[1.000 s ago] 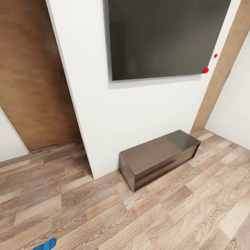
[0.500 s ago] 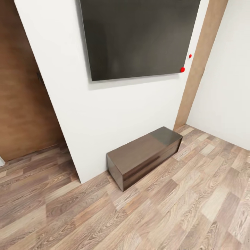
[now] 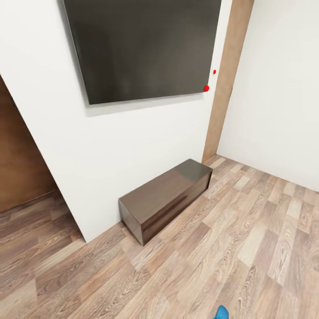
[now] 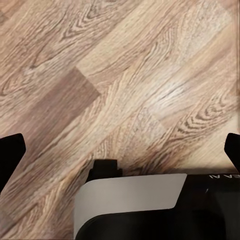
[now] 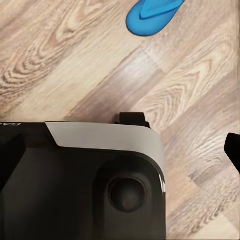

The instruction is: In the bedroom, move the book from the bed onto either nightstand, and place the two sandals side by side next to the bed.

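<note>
I see a low dark wooden cabinet [image 3: 166, 199] against the white wall, below a dark wall panel [image 3: 141, 46]. One blue sandal [image 5: 151, 15] lies flat on the plank floor [image 3: 230, 257], well short of that cabinet, beneath my right arm. Both hands hang over bare floor; their finger tips sit at the wrist pictures' outer edges, so both look released, holding nothing.

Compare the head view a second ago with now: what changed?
The camera swung right: the dark wall panel, low brown bench and wooden door all slid left in frame together. A blue sandal tip entered at the bottom edge. The furniture itself stayed put; nothing was grasped or released.
</note>
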Controlling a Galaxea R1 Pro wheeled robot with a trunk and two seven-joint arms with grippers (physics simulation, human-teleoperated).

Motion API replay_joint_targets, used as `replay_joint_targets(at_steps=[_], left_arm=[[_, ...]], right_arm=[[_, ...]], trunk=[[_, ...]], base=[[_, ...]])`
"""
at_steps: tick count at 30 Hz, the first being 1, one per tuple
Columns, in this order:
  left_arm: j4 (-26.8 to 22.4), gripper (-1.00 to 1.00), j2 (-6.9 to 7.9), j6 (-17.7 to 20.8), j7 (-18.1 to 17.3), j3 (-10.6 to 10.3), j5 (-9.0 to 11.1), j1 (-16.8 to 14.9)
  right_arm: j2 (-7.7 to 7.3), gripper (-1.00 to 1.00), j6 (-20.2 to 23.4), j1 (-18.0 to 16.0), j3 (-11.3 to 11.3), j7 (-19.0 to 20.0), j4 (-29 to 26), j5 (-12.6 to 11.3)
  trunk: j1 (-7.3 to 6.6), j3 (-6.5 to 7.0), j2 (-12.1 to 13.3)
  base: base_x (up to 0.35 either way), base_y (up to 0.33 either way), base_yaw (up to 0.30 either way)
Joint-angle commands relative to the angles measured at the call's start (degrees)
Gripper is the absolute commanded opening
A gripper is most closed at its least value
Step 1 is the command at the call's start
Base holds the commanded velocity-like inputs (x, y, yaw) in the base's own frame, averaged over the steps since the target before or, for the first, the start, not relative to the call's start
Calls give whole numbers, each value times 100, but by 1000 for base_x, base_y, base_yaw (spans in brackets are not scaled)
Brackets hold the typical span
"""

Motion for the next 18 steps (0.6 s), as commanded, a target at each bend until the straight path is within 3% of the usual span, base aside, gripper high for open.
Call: replay_joint_targets(at_steps=[1, 18], left_arm=[[1, 100, 0, -17, -1, -1, 0, 0], [1, 100, 0, -17, -1, -1, 0, -4]], right_arm=[[1, 100, -20, -3, -4, 5, 6, -2], [10, 100, -20, -7, -3, 5, 6, -2]], trunk=[[0, -5, -2], [0, -5, -2]], base=[[0, 0, -284], [0, 0, -283]])
